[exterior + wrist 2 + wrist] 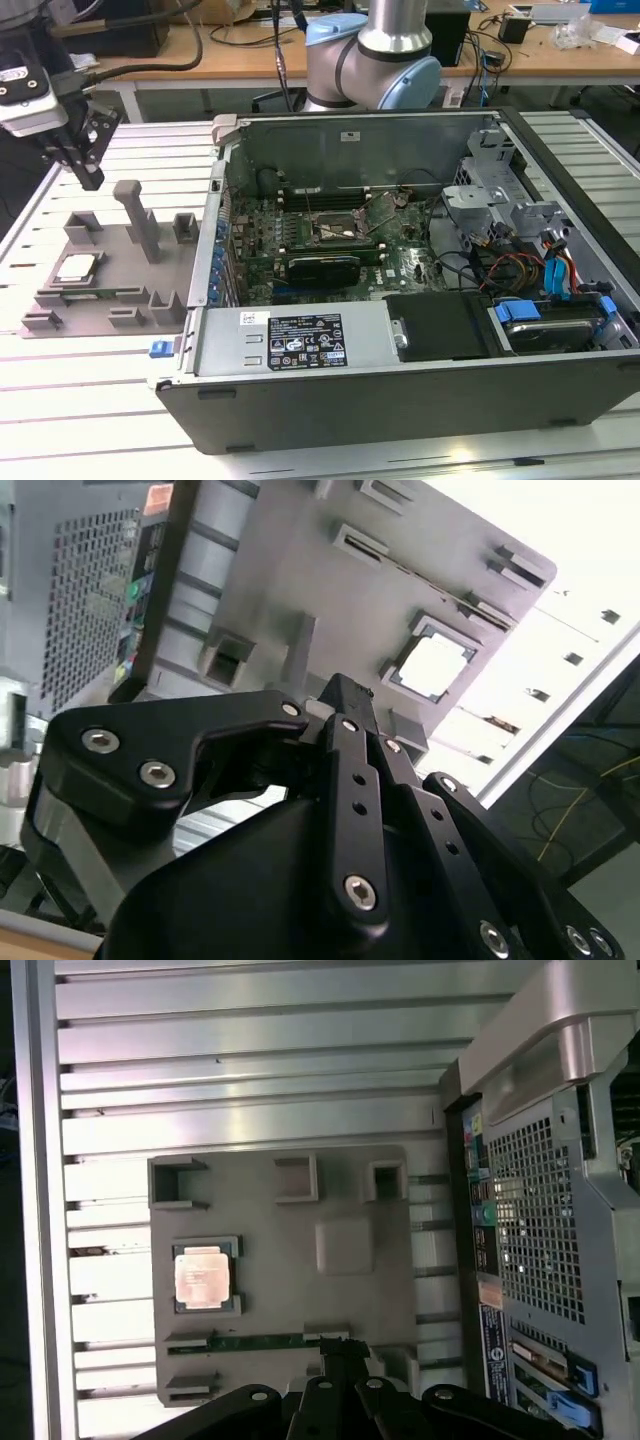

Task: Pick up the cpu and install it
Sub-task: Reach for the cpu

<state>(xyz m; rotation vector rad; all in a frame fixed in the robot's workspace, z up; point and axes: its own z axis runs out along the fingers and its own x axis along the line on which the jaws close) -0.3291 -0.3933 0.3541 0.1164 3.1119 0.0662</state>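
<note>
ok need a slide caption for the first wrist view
pincer poised over the grey fixture tray, cpu seated in its pocket, computer case beside the tray

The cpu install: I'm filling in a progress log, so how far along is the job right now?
Nothing looks done yet. The cpu lies in its pocket in the grey tray, untouched. The gripper holds nothing and hangs above the tray. Both the pickup and seating the chip in the socket inside the computer case are left.
</note>
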